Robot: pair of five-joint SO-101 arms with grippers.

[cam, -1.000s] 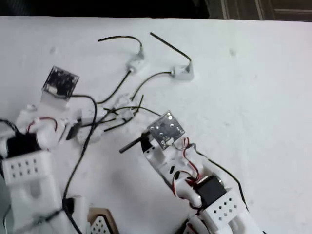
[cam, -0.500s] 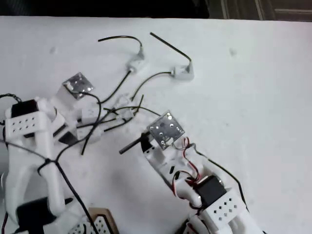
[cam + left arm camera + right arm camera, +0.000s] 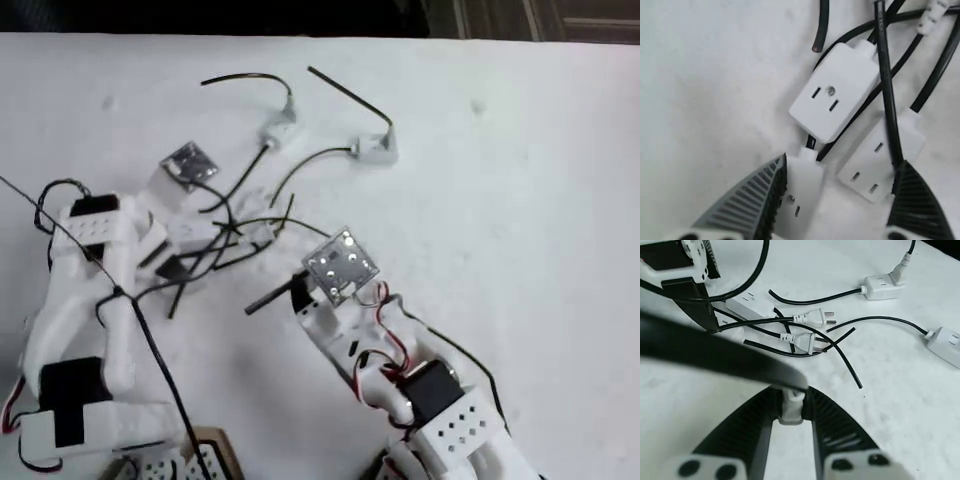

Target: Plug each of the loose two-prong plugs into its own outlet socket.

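White table (image 3: 520, 200) was seen all over the high view, with cords scattered across the middle. Two sockets had been left on their own at the far side, a far outlet (image 3: 279, 127) and another outlet (image 3: 374, 150) just right of it, well apart from the mess. The tangle (image 3: 235, 228) of cords and sockets was parked between the two arms, probably so it could be reached by either. The left gripper (image 3: 172, 266) was hung over the tangle's left edge. The right gripper (image 3: 293, 286) was held just near-right of it, with a black cord stub (image 3: 262, 299) poking out toward the near left.

From the left wrist, the left gripper (image 3: 842, 164) was seen spread wide with nothing grasped, its fingers straddling the sockets. A small socket (image 3: 799, 196) was found right against one finger. A second socket (image 3: 881, 159) was tucked beside the other finger under a black cord, and a third socket (image 3: 832, 99) was laid just beyond, slots facing up. It could be read as a lining-up stance for a grab, but that's only a guess.

From the right wrist, the right gripper (image 3: 791, 395) was seen clamped on a white plug (image 3: 791, 407). Its body was lined up along the fingers, and its cord was bent off sideways at the far end. The prongs couldn't be made out, so which way it pointed can't be told. One loose plug (image 3: 815, 317) and a second loose plug (image 3: 807, 342) were laid side by side in the tangle. Their long axes were roughly parallel, and the prongs were aimed away from the left arm, roughly toward the two lone outlets.
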